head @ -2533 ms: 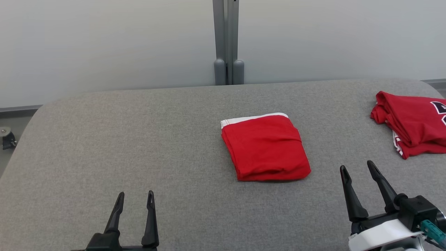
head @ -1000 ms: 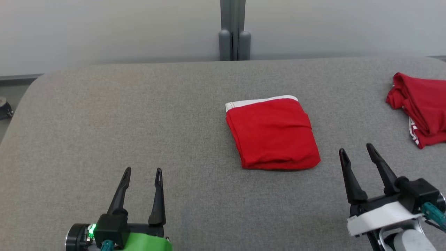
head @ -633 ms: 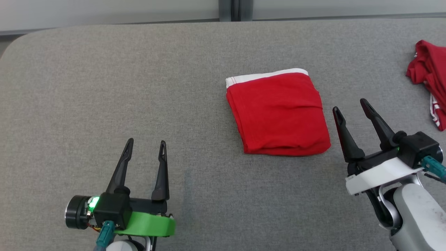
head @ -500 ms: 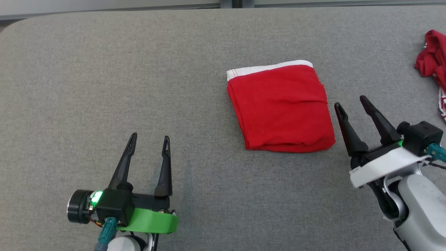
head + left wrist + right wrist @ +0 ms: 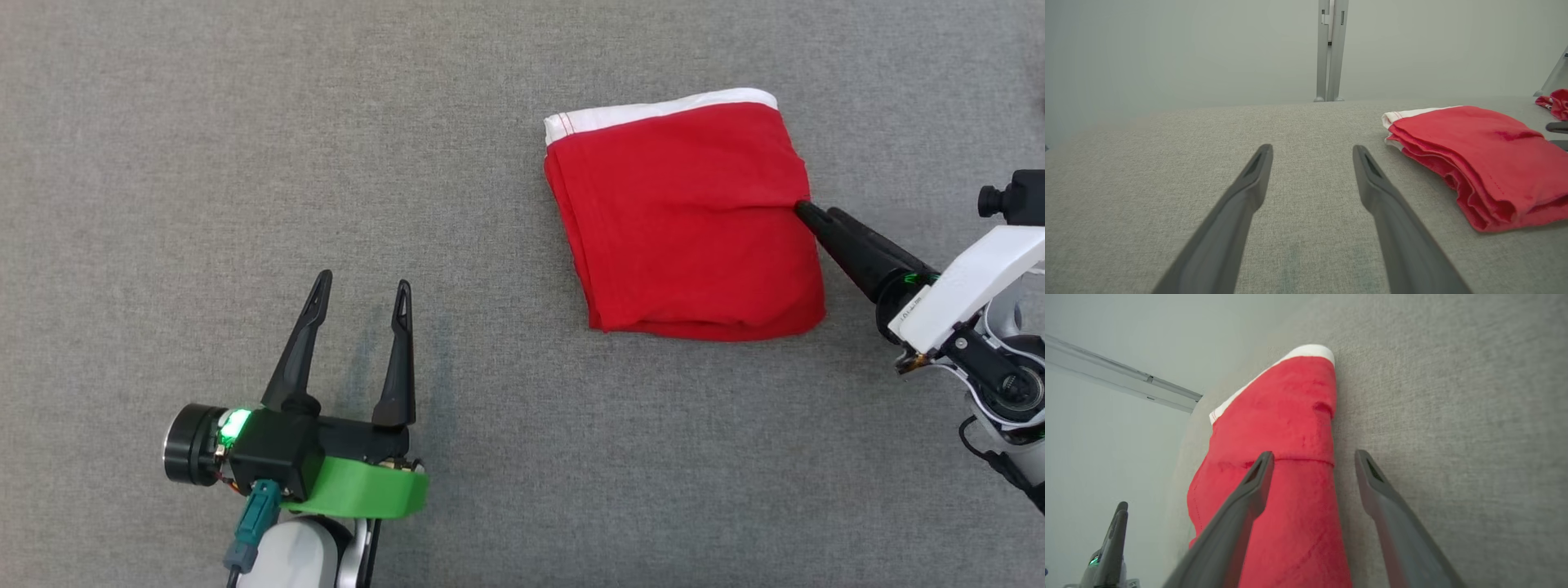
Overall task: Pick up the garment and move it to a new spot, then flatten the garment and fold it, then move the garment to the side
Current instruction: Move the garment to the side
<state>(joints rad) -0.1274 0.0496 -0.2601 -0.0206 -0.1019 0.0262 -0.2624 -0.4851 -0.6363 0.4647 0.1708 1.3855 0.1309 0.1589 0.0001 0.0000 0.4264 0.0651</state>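
The garment (image 5: pixel 686 216) is a folded red piece with a white band along its far edge, lying flat on the grey table (image 5: pixel 204 122). My right gripper (image 5: pixel 804 208) is turned on its side at the garment's right edge. In the right wrist view this gripper (image 5: pixel 1313 455) is open, one finger above the red cloth (image 5: pixel 1290 428) and the other over bare table, with the edge between them. My left gripper (image 5: pixel 363 283) stands open near the front left, well apart from the garment (image 5: pixel 1474 163), with nothing between its fingers (image 5: pixel 1257 171).
A second red garment (image 5: pixel 1555 102) lies at the table's far right. A grey post (image 5: pixel 1331 49) stands against the pale wall behind the table. The left gripper (image 5: pixel 1114 522) appears low at the left of the right wrist view.
The head camera has tilted down, so the whole picture has shifted. My right gripper has rolled onto its side and moved in to the garment's right edge. The left gripper has also moved and is lower.
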